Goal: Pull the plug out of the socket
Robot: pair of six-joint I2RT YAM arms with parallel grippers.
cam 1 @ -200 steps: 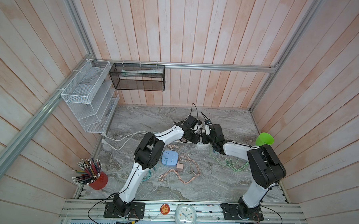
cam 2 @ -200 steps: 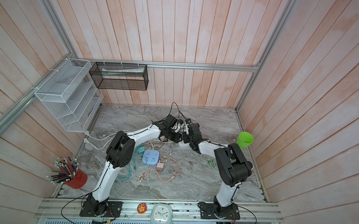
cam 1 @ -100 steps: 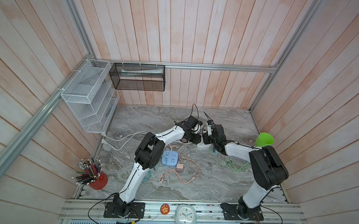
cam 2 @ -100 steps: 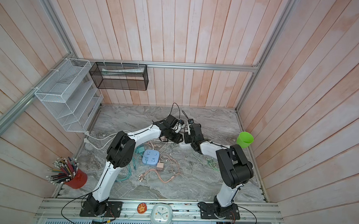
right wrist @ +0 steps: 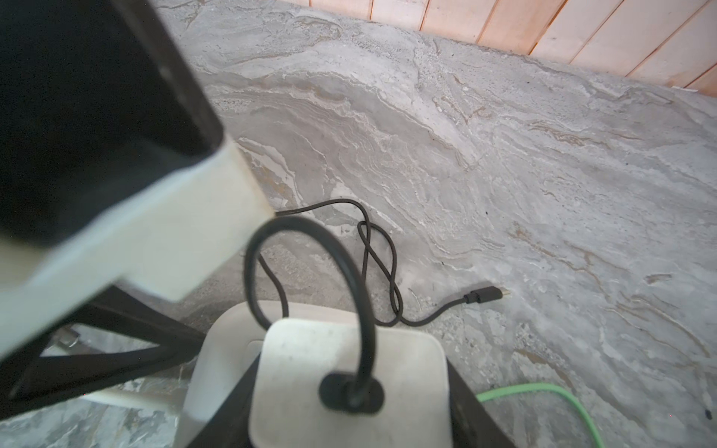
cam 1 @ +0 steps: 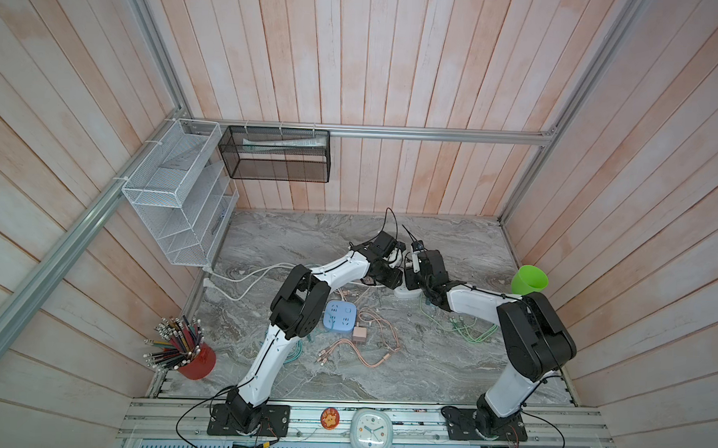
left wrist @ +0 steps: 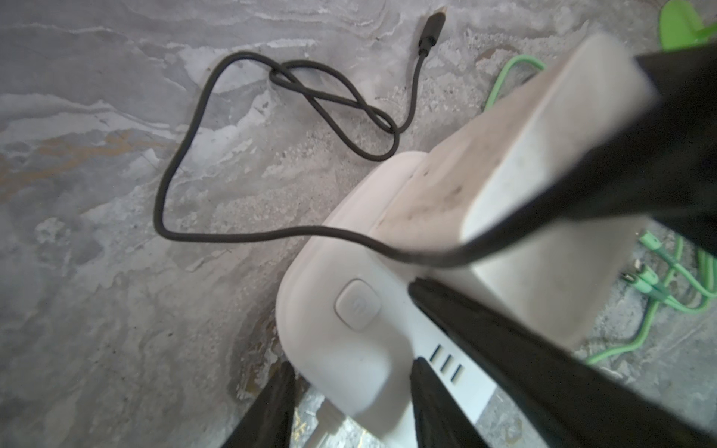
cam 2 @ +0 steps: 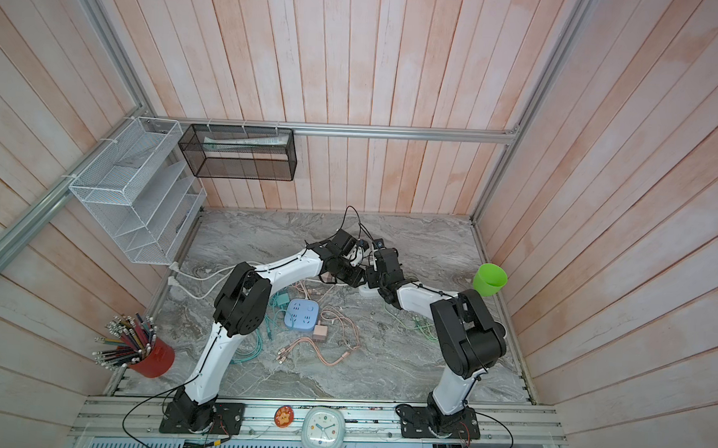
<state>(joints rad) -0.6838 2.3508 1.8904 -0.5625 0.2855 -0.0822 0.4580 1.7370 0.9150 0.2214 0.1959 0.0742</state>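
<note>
The right hand (right wrist: 349, 403) is clamped on the white boxy plug adapter (right wrist: 302, 368), which sits in the white power-strip socket (left wrist: 310, 329) on the grey marbled worktop (left wrist: 116, 194). The left hand (left wrist: 351, 372) pinches the strip's end. Pull straight along the prongs without rocking, pin the strip down, and leave the black cable (left wrist: 167, 194) slack.

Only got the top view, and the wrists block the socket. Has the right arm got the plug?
Observer: Yes. The right gripper has its jaws closed on the white adapter, one on each side.
Operator: Left arm?
Observer: The left gripper grips the power strip near its button.
Operator: Unplugged yet?
Observer: No. In the left wrist view the adapter sits against the strip with no gap showing.
</note>
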